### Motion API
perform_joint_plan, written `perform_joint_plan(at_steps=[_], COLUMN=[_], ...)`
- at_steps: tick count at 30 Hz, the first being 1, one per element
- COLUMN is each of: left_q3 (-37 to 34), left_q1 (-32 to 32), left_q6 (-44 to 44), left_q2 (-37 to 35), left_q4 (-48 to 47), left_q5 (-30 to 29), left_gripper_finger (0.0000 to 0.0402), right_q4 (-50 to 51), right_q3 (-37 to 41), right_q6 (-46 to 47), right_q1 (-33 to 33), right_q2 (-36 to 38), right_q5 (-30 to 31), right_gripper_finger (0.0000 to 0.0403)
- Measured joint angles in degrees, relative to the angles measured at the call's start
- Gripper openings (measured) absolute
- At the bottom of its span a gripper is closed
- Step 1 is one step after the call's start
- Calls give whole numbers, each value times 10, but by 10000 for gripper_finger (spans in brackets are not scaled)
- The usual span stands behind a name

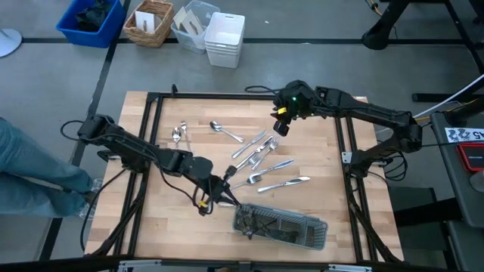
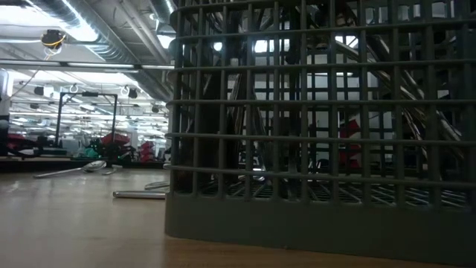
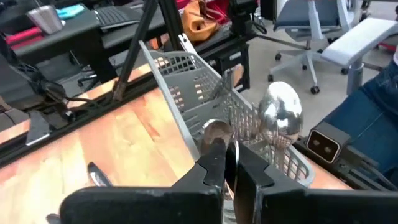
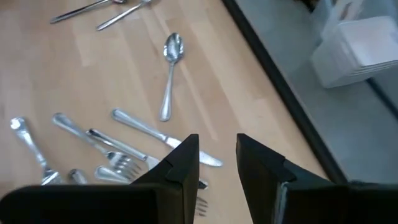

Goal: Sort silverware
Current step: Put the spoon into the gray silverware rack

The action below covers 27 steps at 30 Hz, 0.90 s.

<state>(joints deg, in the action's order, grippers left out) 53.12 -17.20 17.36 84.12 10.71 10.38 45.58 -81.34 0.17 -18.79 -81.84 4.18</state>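
Observation:
The dark grey mesh tray [image 1: 280, 227] lies near the table's near edge and has silverware inside it. In the left wrist view a spoon bowl [image 3: 280, 115] sticks up from the tray [image 3: 186, 81]. My left gripper [image 1: 224, 194] hovers at the tray's left end, shut on a spoon [image 3: 216, 132]. Loose forks, knives and spoons [image 1: 261, 155] lie flat on the middle of the table, and two more spoons [image 1: 178, 134] lie farther left. My right gripper [image 1: 280, 127] stands open above the far side of this pile, over a knife [image 4: 161, 134], touching nothing. My left gripper pinches the spoon's handle [image 3: 232, 155] between its two fingers, just behind the bowl. The fingers slant down from the table's left toward the tray. The bowl sticks out past the fingertips, clear of the table, over the tray's left end.
Black frame rails [image 1: 151, 136] run along the table's left and right sides. Beyond the far edge stand a blue bin [image 1: 91, 21], a wicker basket [image 1: 149, 23] and white containers [image 1: 225, 38]. A person's leg in jeans [image 1: 30, 166] shows at the left.

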Motion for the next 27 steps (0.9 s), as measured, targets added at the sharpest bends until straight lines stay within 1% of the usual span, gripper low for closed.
perform_joint_plan(at_steps=[2,6,13,18,22,25,27], left_q3=[2,6,10,10,10,10,10], left_q1=[-5,-19,-35,-34,-34,-34,-34], left_q6=[0,12,28,4,-17,-25,-26], left_q2=[6,9,14,24,25,26,26], left_q4=[0,-4,9,20,21,21,20], left_q5=[0,-2,-8,-8,-16,-20,-20], left_gripper_finger=[0,4,6,9,27,52,70], right_q4=[0,0,-10,-20,-23,-25,-27], right_q3=[7,37,111,152,166,169,169], right_q6=[0,9,45,59,59,60,60], right_q1=[-13,-42,-90,-99,-97,-97,-97], right_q2=[0,0,0,0,-1,-1,-1], right_q5=[-24,-52,-68,-68,-79,-107,-113], right_gripper_finger=[108,108,108,108,108,108,108])
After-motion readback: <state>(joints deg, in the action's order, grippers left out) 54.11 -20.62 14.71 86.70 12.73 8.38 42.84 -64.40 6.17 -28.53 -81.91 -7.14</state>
